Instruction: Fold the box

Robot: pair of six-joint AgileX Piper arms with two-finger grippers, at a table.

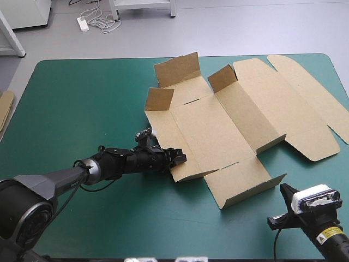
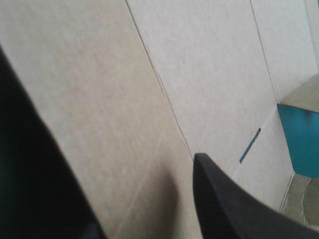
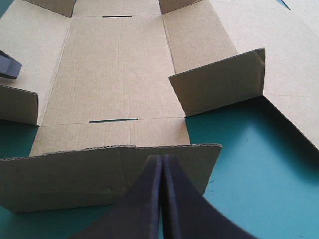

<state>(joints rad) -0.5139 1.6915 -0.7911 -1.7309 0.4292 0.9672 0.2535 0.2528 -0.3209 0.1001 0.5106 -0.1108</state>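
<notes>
A strip of spare board (image 1: 5, 106) lay at the left edge of the teal-green worktop (image 1: 82, 109). The left arm reached in low from the near left, and the left gripper (image 1: 177, 157) was at the near left corner of the brown box (image 1: 218, 120), beside a raised flap (image 1: 188, 170). In the left wrist view the left gripper (image 2: 139, 199) stood half open, with its black fingers (image 2: 224, 204) apart over the board (image 2: 149, 74), which filled the view. A narrow slot (image 2: 249, 146) in the board showed teal-green through it.

The box lay at the middle and right of the worktop, mostly flat. Three flaps stood up along its far left side (image 1: 177, 68) and a long wall (image 1: 248, 190) was raised on the near side. The lid panels (image 1: 305, 103) lay flat toward the far right corner.

The right gripper (image 1: 285, 190) was near the right end of that near wall, over bare cover. In the right wrist view the right gripper (image 3: 162, 162) was closed, its fingers meeting in one point and holding nothing. The near wall (image 3: 109, 174) stood just ahead of it and the box floor (image 3: 114, 74) lay beyond. A second wall (image 3: 219, 84) stood upright to one side, and one finger (image 3: 7, 64) of the left gripper showed over the left side panel.
</notes>
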